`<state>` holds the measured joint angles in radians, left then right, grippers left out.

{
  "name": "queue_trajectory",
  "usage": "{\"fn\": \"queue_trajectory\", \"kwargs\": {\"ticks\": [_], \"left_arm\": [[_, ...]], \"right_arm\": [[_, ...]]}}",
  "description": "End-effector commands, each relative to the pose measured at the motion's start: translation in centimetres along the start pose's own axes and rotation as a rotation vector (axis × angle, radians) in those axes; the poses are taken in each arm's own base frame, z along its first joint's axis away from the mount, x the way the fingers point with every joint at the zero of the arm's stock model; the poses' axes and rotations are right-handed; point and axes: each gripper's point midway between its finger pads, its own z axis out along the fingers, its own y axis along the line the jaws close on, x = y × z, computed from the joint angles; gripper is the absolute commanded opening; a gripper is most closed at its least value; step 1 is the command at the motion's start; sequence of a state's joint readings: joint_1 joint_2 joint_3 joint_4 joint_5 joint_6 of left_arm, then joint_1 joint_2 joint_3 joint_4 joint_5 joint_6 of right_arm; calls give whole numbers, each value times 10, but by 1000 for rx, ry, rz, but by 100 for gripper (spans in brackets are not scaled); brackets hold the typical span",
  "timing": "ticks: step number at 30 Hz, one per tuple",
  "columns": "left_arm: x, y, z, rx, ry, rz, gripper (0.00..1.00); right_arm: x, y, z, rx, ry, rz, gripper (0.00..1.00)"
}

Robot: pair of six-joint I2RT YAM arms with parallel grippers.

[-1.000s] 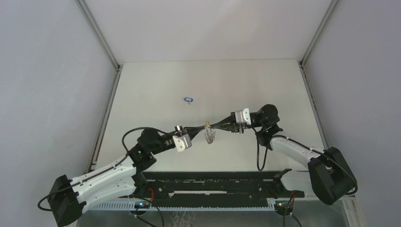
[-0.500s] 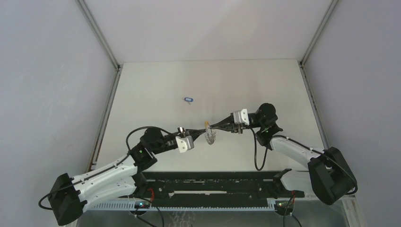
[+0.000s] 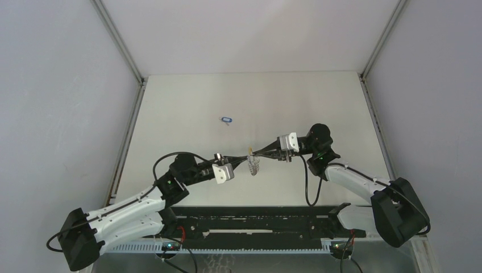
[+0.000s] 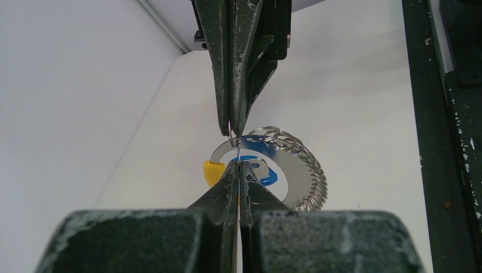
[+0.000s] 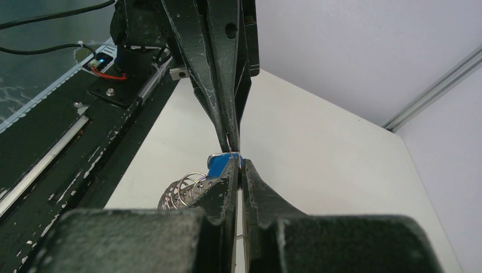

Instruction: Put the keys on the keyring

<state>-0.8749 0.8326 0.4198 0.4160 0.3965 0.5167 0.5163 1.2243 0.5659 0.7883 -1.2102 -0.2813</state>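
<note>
The left claw (image 3: 244,154) and the right claw (image 3: 255,152) meet tip to tip above the table (image 3: 318,96), each with its fingers pressed tight together; no gap shows in either one. From the point where they touch hangs the large silvery keyring (image 4: 298,173), a flat metal band strung with wire loops and capped in yellow (image 4: 211,170) at one end; it dangles just under both sets of tips, clear of the table. A small silver key with an oblong blue plastic tag (image 4: 266,175) sits right against the band, just past the left claw's tips; most of it is hidden behind the fingers, so I cannot tell whether it is threaded on. A thin bit of wire shows between the two sets of tips; which claw nips the band and which the wire I cannot make out, as the fingers cover the spot. From above, the keyring is only a small bumpy blur. A second blue-tagged key (image 3: 227,120) lies flat on the table, well beyond the left claw and apart from both; its metal part is too small to see.
</note>
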Motion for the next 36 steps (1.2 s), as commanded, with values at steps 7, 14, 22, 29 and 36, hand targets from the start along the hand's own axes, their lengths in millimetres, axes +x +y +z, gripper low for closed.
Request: {"fn": "queue_trajectory", "kwargs": {"ticks": [7, 14, 22, 29, 36], "left_arm": [[-25, 14, 5, -21, -62, 38, 0], [-24, 16, 5, -34, -59, 37, 0], [-23, 15, 5, -30, -59, 34, 0], [-22, 13, 6, -21, -58, 31, 0], [-21, 14, 5, -33, -53, 31, 0]], "right_arm": [[-23, -5, 4, -26, -36, -90, 0], [-22, -4, 5, -39, -28, -86, 0], [-24, -4, 5, -38, -31, -93, 0], [-22, -6, 5, -24, -23, -93, 0], [-21, -7, 5, -18, -18, -93, 0]]}}
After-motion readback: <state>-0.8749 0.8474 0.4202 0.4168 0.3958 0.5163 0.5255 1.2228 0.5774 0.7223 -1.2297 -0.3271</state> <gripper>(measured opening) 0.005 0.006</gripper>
